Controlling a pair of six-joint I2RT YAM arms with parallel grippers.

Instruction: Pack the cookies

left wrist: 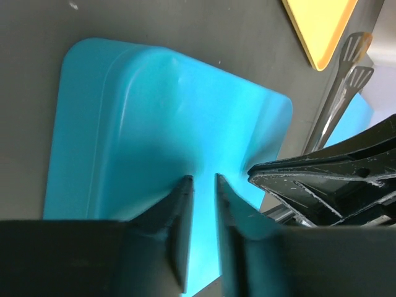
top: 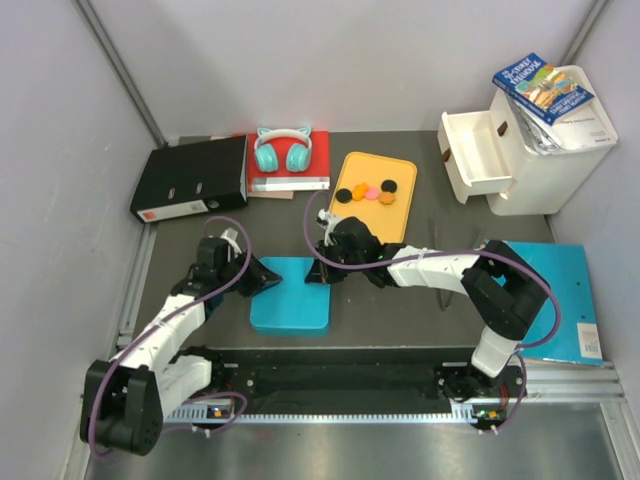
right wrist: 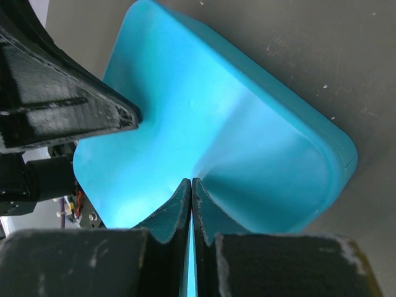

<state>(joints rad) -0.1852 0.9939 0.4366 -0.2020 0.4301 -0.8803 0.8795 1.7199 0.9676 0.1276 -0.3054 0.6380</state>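
The cookies [top: 366,193] lie close together on the yellow tray [top: 395,222] at the back of the table [top: 400,320]. The right pincer [right wrist: 190,183] is shut empty over one edge of the blue tub [top: 290,305]. The left pincer [left wrist: 202,180] is open just a crack at the other edge.

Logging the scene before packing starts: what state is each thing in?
Turquoise soft plastic box: not held, under the shut right gripper.
Left gripper: jaws slightly apart over the box.
Round flat cookies: unpacked, on yellow plastic tray.
White plastic drawer unit: one drawer pulled out.
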